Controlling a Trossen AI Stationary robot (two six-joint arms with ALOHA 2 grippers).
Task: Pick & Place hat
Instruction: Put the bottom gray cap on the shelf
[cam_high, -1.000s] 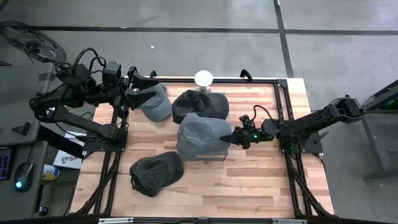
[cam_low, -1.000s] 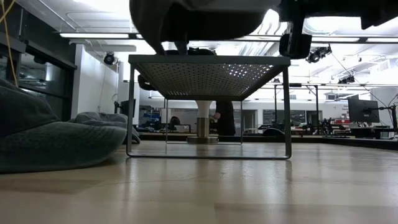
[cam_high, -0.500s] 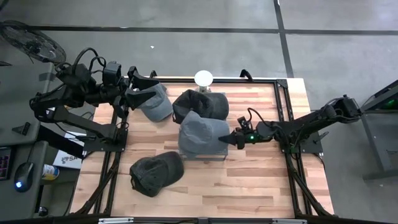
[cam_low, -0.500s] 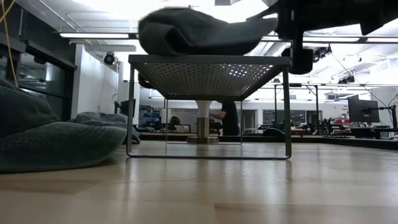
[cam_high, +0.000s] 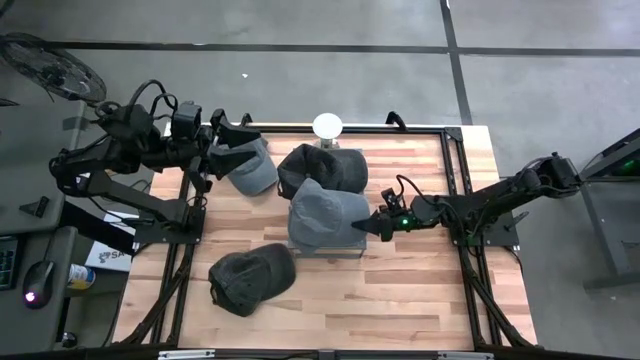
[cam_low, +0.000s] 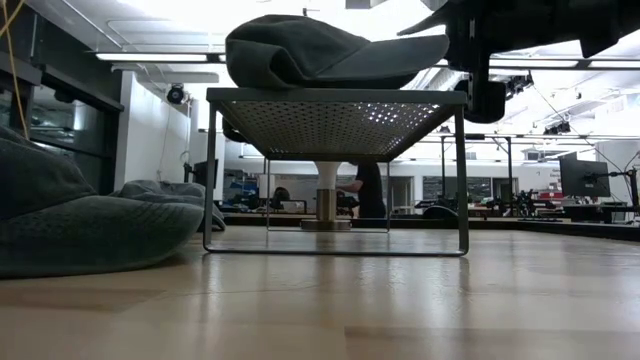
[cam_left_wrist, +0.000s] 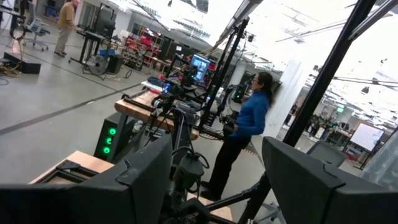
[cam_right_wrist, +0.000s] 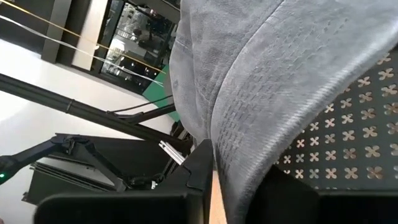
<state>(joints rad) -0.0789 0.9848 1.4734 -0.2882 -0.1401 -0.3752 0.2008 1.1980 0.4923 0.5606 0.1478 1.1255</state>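
Note:
A grey cap (cam_high: 322, 212) lies on a small perforated metal stand (cam_low: 335, 115) in the middle of the table, its crown toward the left and its brim (cam_low: 415, 48) toward the right. My right gripper (cam_high: 368, 226) is shut on that brim. My left gripper (cam_high: 232, 140) is open at the far left, above a light grey cap (cam_high: 250, 168) that lies on the table. Nothing shows between its fingers in the left wrist view (cam_left_wrist: 214, 162). My right gripper pinches the grey cap's brim (cam_right_wrist: 239, 146) between its two fingers (cam_right_wrist: 198, 171), coming level from the table's right side. The cap's crown (cam_low: 290, 50) rests on the stand's top and the brim reaches out over the stand's right edge.
A dark cap (cam_high: 322, 165) lies on the far part of the stand and another dark cap (cam_high: 250, 278) lies near the front left. A white round post (cam_high: 327, 125) stands at the far edge. Bare wood lies at the front right (cam_high: 420, 290). A person (cam_left_wrist: 245, 134) stands in the room behind.
My right gripper has gone down and a little toward the table's left edge with the grey cap. The cap has come down from above the stand and now lies on the stand's top.

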